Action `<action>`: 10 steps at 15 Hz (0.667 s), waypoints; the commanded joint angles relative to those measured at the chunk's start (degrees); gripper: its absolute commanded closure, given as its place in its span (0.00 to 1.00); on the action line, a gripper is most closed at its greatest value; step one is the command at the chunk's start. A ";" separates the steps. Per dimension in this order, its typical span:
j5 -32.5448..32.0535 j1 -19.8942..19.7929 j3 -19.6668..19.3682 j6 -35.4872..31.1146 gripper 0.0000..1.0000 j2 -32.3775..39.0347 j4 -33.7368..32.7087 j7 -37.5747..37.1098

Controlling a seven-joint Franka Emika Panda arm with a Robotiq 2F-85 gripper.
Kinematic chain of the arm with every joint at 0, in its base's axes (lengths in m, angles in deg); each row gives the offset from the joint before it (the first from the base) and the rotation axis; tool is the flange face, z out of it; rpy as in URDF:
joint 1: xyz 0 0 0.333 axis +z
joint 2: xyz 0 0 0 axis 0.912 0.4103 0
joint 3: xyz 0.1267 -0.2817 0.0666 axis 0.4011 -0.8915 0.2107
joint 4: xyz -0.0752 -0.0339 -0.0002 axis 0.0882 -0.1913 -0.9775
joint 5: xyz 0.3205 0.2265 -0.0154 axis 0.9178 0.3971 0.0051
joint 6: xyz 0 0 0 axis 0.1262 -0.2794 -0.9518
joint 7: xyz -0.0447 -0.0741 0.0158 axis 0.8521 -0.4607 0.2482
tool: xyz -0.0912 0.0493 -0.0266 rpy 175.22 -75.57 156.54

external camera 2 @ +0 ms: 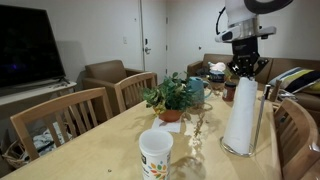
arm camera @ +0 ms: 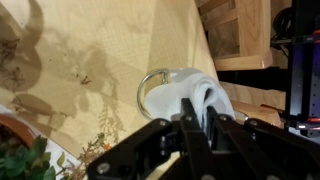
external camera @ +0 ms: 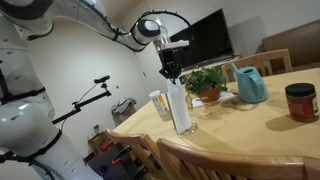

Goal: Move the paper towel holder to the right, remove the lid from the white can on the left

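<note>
Tabletop [external camera: 250,125] bears the paper towel holder [external camera: 181,108], pinched atop by the end effector [external camera: 172,76].

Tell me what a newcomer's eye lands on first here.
First is the gripper, shut on the top of the tall paper towel holder near the table's edge. Next is the leafy plant mid-table, with the short white can standing alone at the near end. In an exterior view, a teal watering can and a red jar add colour beyond the plant.
</note>
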 commanded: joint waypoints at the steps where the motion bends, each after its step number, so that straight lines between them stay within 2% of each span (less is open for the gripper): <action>1: 1.72 -1.28 -1.72 -0.61 0.97 -3.37 1.97 1.01; 6: 1.78 -1.65 -3.16 1.34 0.97 -4.62 -0.24 0.02; 10: 1.60 -1.36 -3.64 4.82 0.97 -4.29 -4.97 -1.17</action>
